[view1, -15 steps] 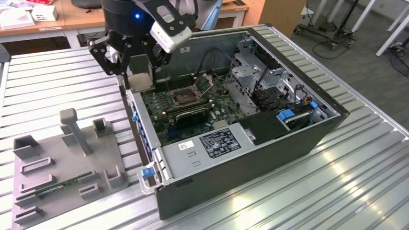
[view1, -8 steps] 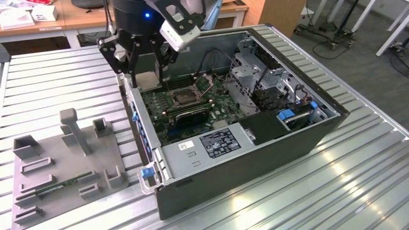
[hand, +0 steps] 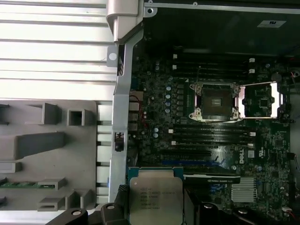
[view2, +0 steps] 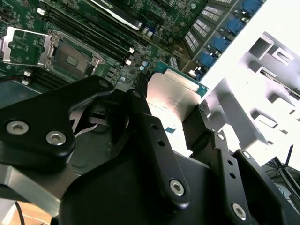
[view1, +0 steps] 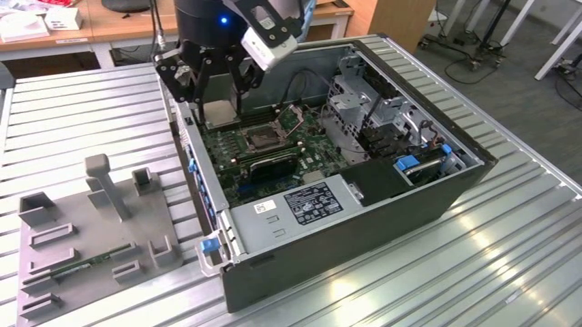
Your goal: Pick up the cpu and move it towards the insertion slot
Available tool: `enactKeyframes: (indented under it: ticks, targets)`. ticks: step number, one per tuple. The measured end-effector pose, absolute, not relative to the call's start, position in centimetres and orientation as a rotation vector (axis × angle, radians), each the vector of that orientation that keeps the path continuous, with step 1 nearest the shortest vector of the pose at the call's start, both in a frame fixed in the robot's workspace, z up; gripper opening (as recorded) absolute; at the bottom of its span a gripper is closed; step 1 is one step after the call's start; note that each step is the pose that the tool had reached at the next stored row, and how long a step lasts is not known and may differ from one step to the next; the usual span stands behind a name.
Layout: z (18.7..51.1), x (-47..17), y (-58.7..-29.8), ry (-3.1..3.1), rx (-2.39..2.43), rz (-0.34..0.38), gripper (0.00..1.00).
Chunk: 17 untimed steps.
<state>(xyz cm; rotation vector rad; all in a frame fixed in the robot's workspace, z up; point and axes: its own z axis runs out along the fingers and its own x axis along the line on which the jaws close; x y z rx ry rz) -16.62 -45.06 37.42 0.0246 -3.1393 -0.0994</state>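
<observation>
The end effector (view2: 171, 110) is clamped on the cpu (hand: 156, 200), gripping its edges so the flat face stays level, apparently above the computer case's (view1: 382, 204) motherboard, near the open insertion slot (hand: 214, 101).

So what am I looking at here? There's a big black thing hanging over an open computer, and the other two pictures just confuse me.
The black thing is a robot arm, and its gripper works like a two-fingered hand. The exterior view comes from a camera standing off the arm; the two wrist views come from cameras riding on the arm, looking down past the fingers. The gripper is pinching the cpu, a flat silver square chip, also seen in the second wrist view. It hangs above the open computer case, over the motherboard's edge. The insertion slot, a dark square socket with a silver frame, sits open further along the board, with nothing in it. Beside the case on the metal table lies a grey parts holder.
</observation>
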Motion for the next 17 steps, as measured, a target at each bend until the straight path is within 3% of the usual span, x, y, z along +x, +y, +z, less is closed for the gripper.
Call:
enactKeyframes:
  ticks: [17]
  targets:
    - [37.42, -16.02, -45.07, -3.139, 0.025, -0.099, 0.54]
